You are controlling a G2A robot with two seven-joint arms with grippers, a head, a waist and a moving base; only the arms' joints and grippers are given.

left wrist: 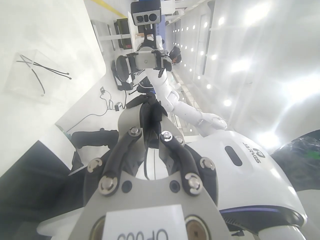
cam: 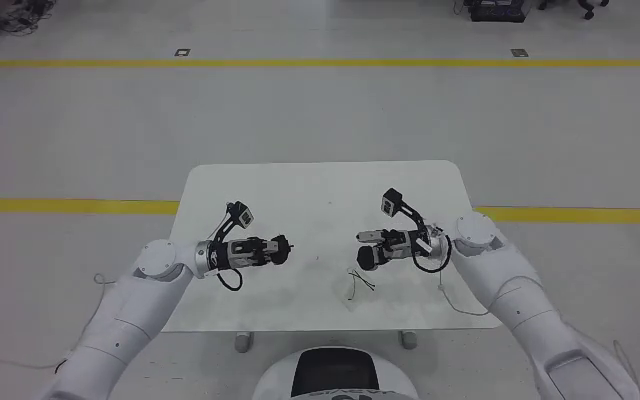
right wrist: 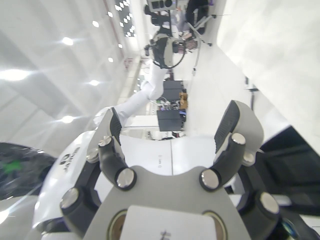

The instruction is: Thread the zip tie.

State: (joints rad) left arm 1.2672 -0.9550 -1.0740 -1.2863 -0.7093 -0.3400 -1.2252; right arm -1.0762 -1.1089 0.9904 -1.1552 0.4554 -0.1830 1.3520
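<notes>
The left gripper (left wrist: pixel 150 106), well to the robot's left of the clear tray (left wrist: pixel 15 83), is clenched on what looks like a black zip tie (left wrist: pixel 146 161), likely held out for threading. The right gripper (right wrist: pixel 172 122), released and empty, hovers just beyond the tray, facing the left one. Spare zip ties (left wrist: pixel 50 70) lie crossed in the tray on the bench (cam: pixel 320 190). A white label on the left gripper's base has its print cut off

A white table (cam: pixel 320 190) stands on a pale floor (cam: pixel 300 110). Two yellow lines (cam: pixel 320 63) cross that floor.
</notes>
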